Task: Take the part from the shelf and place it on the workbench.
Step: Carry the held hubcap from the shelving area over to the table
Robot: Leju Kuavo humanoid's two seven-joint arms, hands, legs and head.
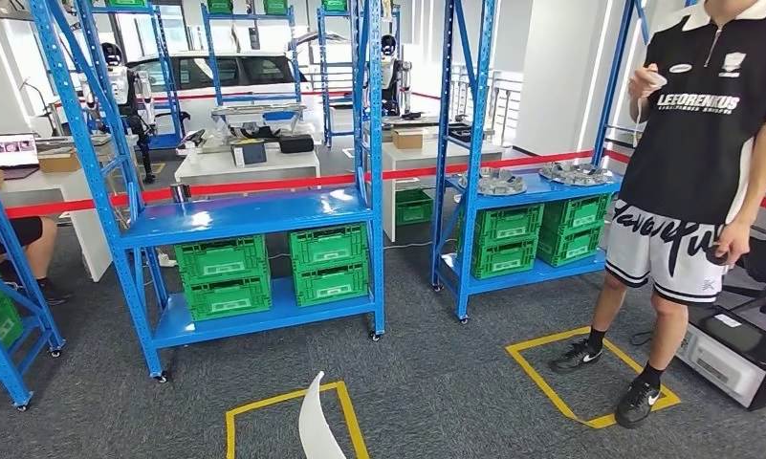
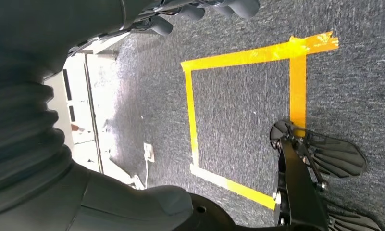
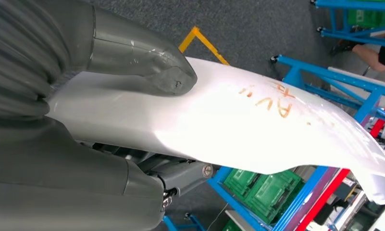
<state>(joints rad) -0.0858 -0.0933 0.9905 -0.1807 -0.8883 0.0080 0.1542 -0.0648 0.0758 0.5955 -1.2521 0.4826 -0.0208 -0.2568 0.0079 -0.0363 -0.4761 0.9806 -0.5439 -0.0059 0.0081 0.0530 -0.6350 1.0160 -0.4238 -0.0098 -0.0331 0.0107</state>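
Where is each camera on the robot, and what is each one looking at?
Head view: high on the body, facing blue shelves; white part tip pokes in below.
Left wrist view: behind the left hand, facing the carpet's yellow tape square.
Right wrist view: behind the right hand, which grips the part.
Head and right wrist views share the part and shelves.

Our head view looks down on blue shelves; both wrist views sit close above the carpet.
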